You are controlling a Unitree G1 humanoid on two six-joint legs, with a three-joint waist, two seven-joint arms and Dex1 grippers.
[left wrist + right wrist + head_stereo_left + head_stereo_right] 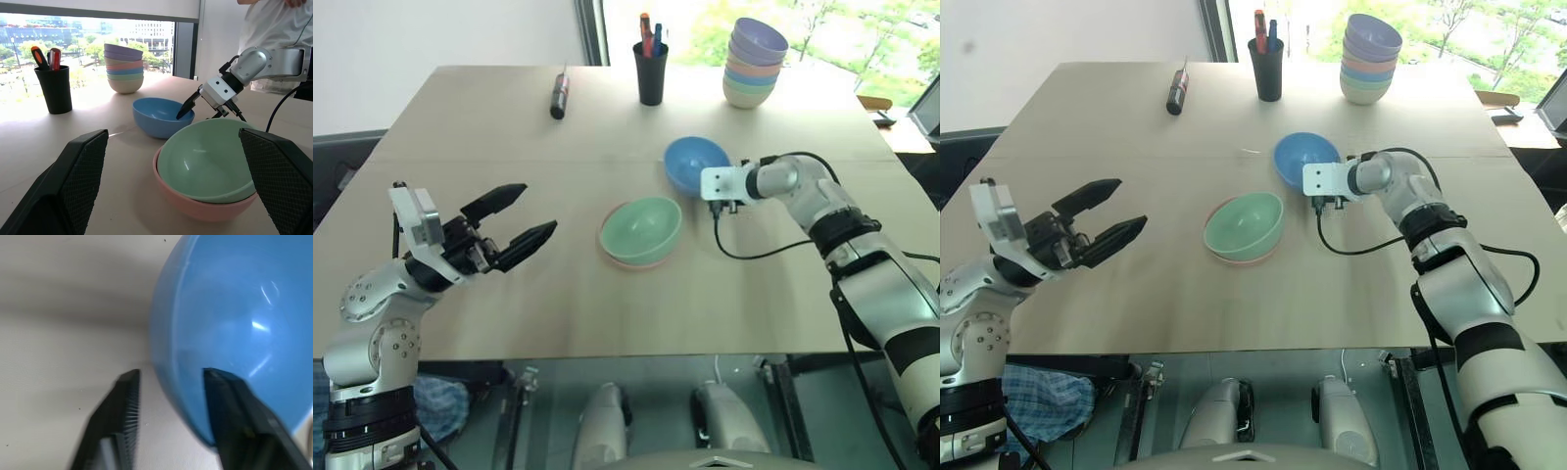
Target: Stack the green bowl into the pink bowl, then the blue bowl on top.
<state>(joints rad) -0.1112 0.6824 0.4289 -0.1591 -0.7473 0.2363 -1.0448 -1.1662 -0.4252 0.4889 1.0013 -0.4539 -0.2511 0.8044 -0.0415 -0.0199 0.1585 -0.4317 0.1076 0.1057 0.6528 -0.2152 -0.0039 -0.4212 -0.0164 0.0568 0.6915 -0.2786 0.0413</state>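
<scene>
On the wooden table (509, 294), the green bowl (642, 227) sits nested inside the pink bowl (628, 260), of which little more than a rim shows beneath it, near the middle of the surface. The blue bowl (696, 164) stands just behind them, toward the far edge, apart from the pair. The right gripper (188, 106) is at the blue bowl's rim, one finger (230, 401) inside the bowl and the other (122, 416) outside over the bare wood; the jaws straddle the wall with a gap left, so it is unclear whether they grip it. The left gripper (514, 223) hovers over the near left part of the table, jaws spread wide and empty. Along the far edge stand a black cup of pens (650, 65), a tower of pastel bowls (753, 65) and a dark marker-like tool (559, 96) lying flat. In the left wrist view, a person's white sleeve (269, 29) is cut off behind the right arm.
</scene>
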